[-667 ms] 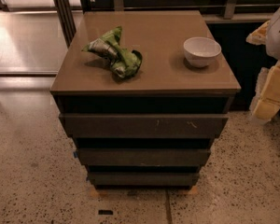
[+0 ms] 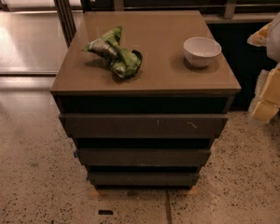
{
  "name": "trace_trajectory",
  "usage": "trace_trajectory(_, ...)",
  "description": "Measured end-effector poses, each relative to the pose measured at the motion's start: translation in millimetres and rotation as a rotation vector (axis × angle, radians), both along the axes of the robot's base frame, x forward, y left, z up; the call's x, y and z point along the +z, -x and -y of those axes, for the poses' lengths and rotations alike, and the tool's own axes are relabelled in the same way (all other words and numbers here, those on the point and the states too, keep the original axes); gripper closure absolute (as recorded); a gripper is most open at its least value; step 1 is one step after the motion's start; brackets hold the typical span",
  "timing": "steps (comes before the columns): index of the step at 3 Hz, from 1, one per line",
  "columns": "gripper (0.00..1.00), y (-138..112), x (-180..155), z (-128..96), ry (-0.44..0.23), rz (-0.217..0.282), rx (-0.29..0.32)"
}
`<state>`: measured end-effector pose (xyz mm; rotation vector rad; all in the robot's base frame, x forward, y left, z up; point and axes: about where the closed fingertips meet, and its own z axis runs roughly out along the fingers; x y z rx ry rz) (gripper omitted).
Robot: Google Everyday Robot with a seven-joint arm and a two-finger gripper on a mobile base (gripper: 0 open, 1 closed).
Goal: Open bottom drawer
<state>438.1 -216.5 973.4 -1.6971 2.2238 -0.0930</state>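
Speckled terrazzo floor [image 2: 32, 171] surrounds a squat brown desk [image 2: 149, 80], which we see from above and in front. On its top lie a crumpled green chip bag [image 2: 113, 52] on the left and a small white bowl [image 2: 201, 51] on the right, well apart from each other.

Below the top, three dark grey-brown drawer fronts step inward as they go down. The top drawer [image 2: 143, 125] looks widest and has pale scratch marks. The middle drawer [image 2: 142, 157] is plain. The bottom drawer [image 2: 143, 178] sits just above the floor, looks narrowest and appears shut.

We see the robot's pale end effector [image 2: 270, 94] at the right edge of the view, beside the desk and well away from the bottom drawer. It is fully open.

We judge the bottom drawer to be rigid and fairly light, sliding straight out. Its flat front has no handle, so the likely place to hold is its upper edge, in the dark gap beneath the middle drawer. That smooth edge may slip.
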Motion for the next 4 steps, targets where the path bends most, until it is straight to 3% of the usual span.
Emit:
trace_trajectory(1,0.0,7,-40,-2,-0.13,0.012,-0.063)
trace_trajectory(2,0.0,8,-113,-22,-0.335,-0.035,-0.085)
trace_trajectory(3,0.0,-19,-149,-47,-0.497,-0.004,-0.102)
trace_trajectory(4,0.17,-29,-149,-50,-0.52,0.023,-0.114)
